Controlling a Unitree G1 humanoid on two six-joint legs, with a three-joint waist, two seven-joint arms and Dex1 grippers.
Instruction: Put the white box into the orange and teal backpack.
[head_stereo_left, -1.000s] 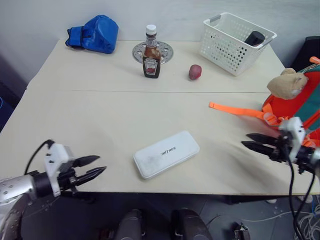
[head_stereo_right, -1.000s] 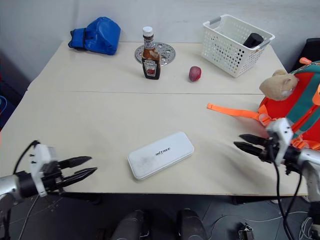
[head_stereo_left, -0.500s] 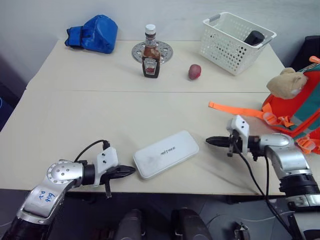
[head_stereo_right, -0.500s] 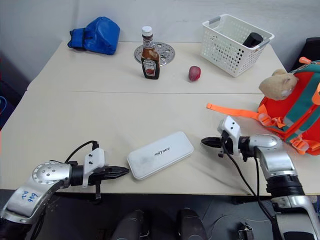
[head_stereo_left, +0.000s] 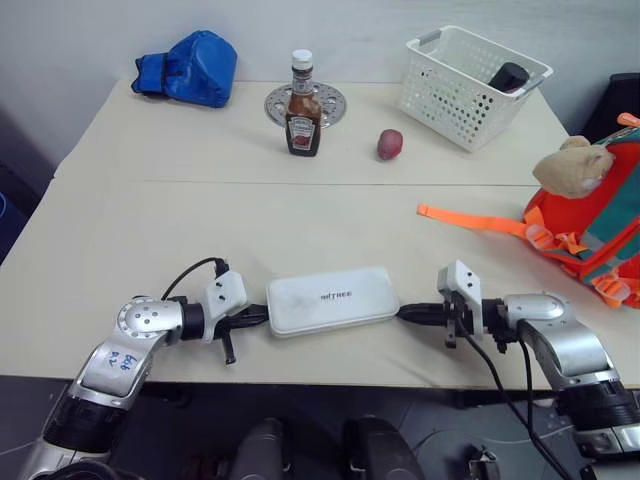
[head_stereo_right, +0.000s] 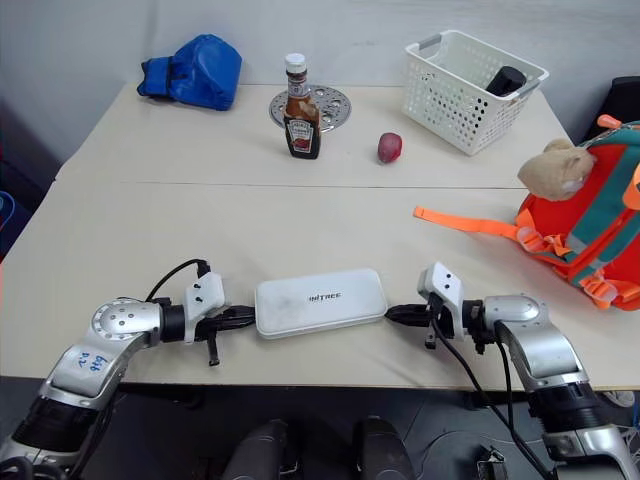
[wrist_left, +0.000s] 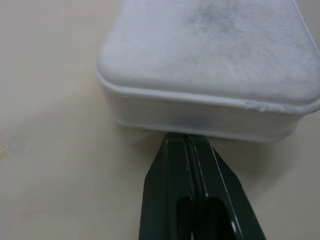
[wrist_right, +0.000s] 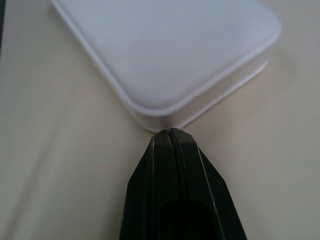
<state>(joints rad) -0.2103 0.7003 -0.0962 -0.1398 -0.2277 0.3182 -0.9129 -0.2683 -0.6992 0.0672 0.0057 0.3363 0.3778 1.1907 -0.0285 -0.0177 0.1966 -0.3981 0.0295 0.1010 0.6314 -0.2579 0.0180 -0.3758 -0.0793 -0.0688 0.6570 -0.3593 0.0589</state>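
Note:
The white box (head_stereo_left: 331, 301) lies flat near the table's front edge, its long side running left to right. My left gripper (head_stereo_left: 262, 318) is shut, its tips pressed against the box's left end (wrist_left: 200, 117). My right gripper (head_stereo_left: 403, 313) is also shut, with its tips touching the box's right end (wrist_right: 165, 112). Neither gripper holds the box; it is squeezed between the two closed tips. The orange and teal backpack (head_stereo_left: 600, 225) stands at the table's right edge, with a tan plush toy (head_stereo_left: 573, 165) on top and an orange strap (head_stereo_left: 470, 219) trailing left.
At the back of the table are a blue fabric bundle (head_stereo_left: 190, 66), a ketchup bottle (head_stereo_left: 303, 105) in front of a metal disc (head_stereo_left: 328, 97), a small red fruit (head_stereo_left: 389, 144) and a white perforated basket (head_stereo_left: 470, 84) holding a dark object.
Both grippers closed and moved inward to the box's ends. The box has turned from a slant to lie straight across, left to right.

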